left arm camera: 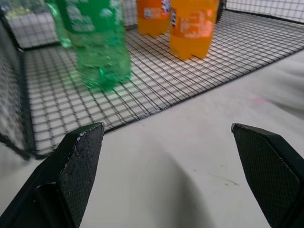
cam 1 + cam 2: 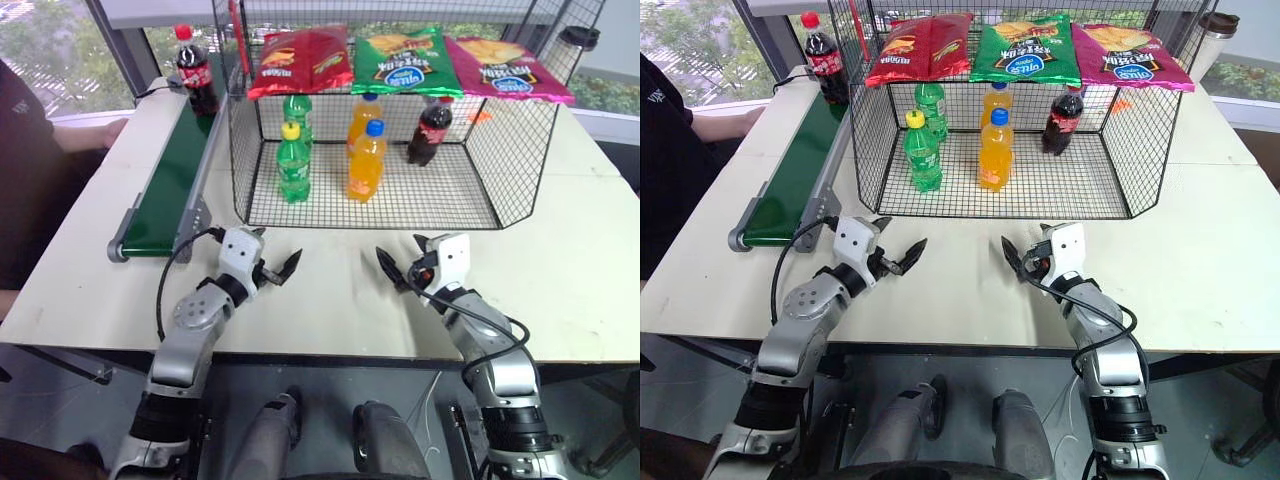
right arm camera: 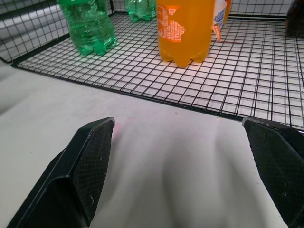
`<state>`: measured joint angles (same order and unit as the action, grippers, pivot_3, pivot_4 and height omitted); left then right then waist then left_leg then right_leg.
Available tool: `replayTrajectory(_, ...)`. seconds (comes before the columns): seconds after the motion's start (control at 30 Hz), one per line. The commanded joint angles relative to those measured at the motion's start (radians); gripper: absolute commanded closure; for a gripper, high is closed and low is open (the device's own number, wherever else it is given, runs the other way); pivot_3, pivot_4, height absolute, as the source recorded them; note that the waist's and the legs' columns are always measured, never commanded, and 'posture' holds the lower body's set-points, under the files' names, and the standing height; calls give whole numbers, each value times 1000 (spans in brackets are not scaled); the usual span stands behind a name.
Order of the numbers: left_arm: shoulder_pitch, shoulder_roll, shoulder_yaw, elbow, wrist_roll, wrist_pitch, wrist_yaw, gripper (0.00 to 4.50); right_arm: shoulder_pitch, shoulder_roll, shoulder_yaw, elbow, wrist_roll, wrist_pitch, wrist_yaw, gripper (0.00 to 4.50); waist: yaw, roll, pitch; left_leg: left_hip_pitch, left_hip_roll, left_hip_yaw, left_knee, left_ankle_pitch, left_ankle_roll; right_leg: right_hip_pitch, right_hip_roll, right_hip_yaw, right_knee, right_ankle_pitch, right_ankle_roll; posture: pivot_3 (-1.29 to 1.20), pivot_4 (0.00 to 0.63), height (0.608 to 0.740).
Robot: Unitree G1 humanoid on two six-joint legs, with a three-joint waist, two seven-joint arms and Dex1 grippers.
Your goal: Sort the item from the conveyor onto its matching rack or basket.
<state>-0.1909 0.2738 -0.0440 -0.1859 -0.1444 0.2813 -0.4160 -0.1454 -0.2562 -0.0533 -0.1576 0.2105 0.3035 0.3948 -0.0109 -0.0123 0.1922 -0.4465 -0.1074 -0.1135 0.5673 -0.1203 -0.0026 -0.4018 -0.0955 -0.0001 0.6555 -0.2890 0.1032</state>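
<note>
The item, a small cola bottle (image 2: 196, 68) with a red cap and red label, stands upright at the far end of the dark-green conveyor (image 2: 170, 185), on the table's left side. To the conveyor's right stands the black wire basket (image 2: 455, 195), its front side open toward me. My left gripper (image 2: 277, 250) hovers open and empty over the table in front of the basket's left corner. My right gripper (image 2: 401, 254) is open and empty too, a little to the right. Both are well short of the bottle. The wrist views show each gripper's fingers spread wide (image 1: 166, 129) (image 3: 178, 122).
Inside the basket stand two green bottles (image 2: 293, 162), two orange bottles (image 2: 367, 160) and another cola bottle (image 2: 430, 130). Red, green and pink crisp bags (image 2: 402, 58) lie on its top. A person's arm (image 2: 85, 135) rests at the table's left edge. A dark-lidded cup (image 2: 575, 45) stands far right.
</note>
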Motion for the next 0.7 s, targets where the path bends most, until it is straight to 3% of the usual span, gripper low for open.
replayTrajectory(0.03,13,37,46,-100,-20,17,-5,0,-27,-38,-11,-80,58,30,57,76,-1,0,0,0,0,0,-1,0,0,0,0,0,0,0,0,0,150,738)
replayTrajectory(0.4,12,65,223,-265,-127,193,87,0,-107,-156,-6,-206,266,202,258,76,0,0,0,0,0,0,-4,0,0,-1,0,0,-2,0,0,0,150,738)
replayTrajectory(0.7,-33,86,446,-228,-206,258,197,0,-173,-276,46,-293,406,338,418,76,2,-1,0,0,0,0,-4,0,0,1,0,0,-5,0,0,0,150,738)
